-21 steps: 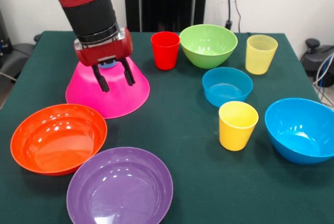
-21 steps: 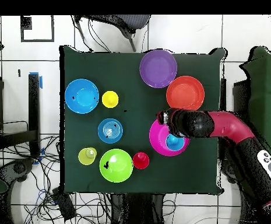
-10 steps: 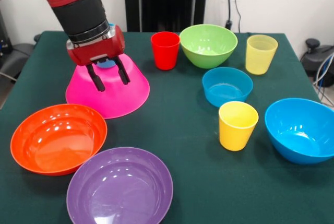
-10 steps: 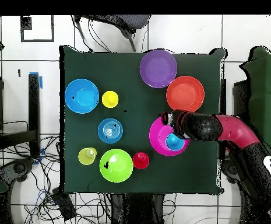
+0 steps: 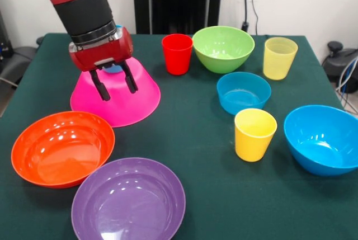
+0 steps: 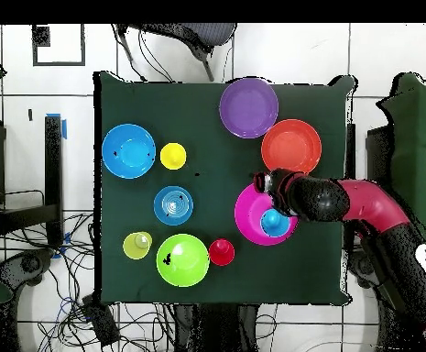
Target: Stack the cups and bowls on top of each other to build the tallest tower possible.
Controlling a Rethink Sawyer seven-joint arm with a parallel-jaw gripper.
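Gripper (image 5: 114,83) — fingers spread apart, nothing held, hung over the upturned pink bowl (image 5: 120,103). Blue cup (image 6: 273,221) — seated on that bowl's top. Orange bowl (image 5: 61,147) and purple bowl (image 5: 128,201) — placed nearby on the table (image 5: 196,139).

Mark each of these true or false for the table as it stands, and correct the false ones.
1. The pink bowl sits upside down. True.
2. The claw grips the red cup. False: the claw is open and empty, in front of the pink bowl.
3. A blue piece rests on the pink bowl. True.
4. The orange bowl is stacked on the tower. False: it sits alone on the table.
5. The purple bowl is upside down. False: it faces up.
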